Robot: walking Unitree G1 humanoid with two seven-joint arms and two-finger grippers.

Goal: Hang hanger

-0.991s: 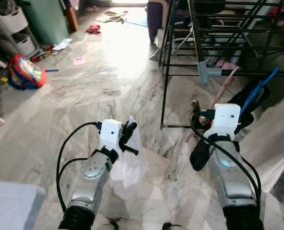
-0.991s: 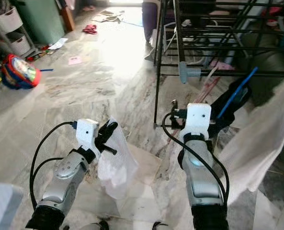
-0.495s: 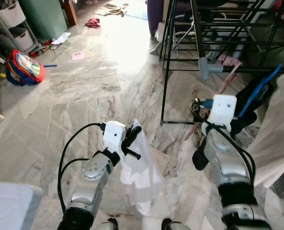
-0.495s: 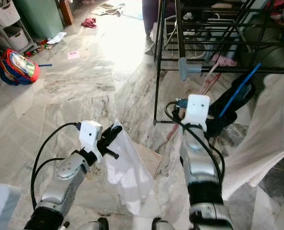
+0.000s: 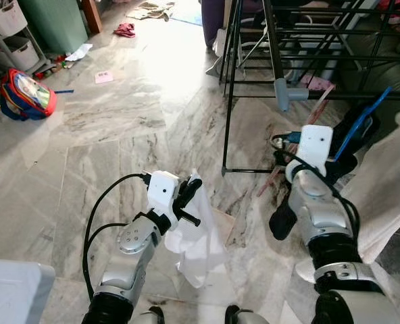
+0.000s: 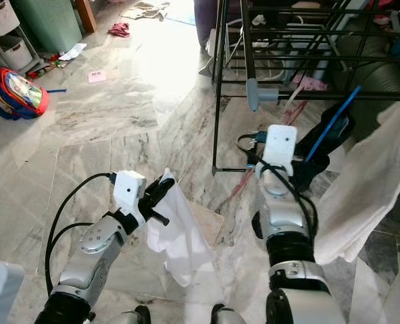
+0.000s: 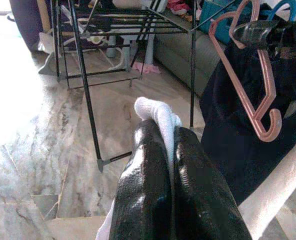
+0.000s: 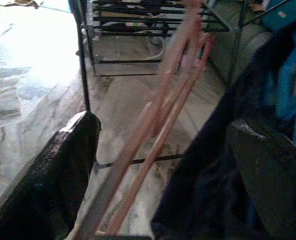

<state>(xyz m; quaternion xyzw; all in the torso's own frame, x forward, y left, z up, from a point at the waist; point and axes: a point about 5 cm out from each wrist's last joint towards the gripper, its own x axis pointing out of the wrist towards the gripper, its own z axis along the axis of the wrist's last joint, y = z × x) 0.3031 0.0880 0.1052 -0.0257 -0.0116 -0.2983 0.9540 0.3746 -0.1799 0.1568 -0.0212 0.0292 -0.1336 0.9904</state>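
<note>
My left gripper (image 5: 188, 196) is shut on a white cloth (image 5: 201, 244) that hangs from it over the marble floor; a fold of the cloth (image 7: 158, 115) sticks out between the fingers. My right gripper (image 8: 160, 125) is low beside the black drying rack (image 5: 281, 61). Its fingers (image 8: 53, 170) are wide apart and open. A pink hanger (image 8: 163, 110) runs between them, next to a blue hanger (image 5: 365, 125) and a dark garment (image 5: 352, 145). From the left wrist, the pink hanger (image 7: 248, 75) dangles hook down from my right gripper.
A pale towel (image 5: 389, 189) drapes over the rack's right end. A colourful backpack (image 5: 26, 94), storage shelves (image 5: 11, 27) and a green cabinet (image 5: 55, 23) stand at the far left. Clothes (image 5: 126, 30) lie on the floor further back. A white surface (image 5: 14, 293) is near my left.
The view has barely shifted and the rack looks no nearer. My right arm has reached forward with the hangers toward the rack's leg. The left gripper still holds the cloth, which swings slightly.
</note>
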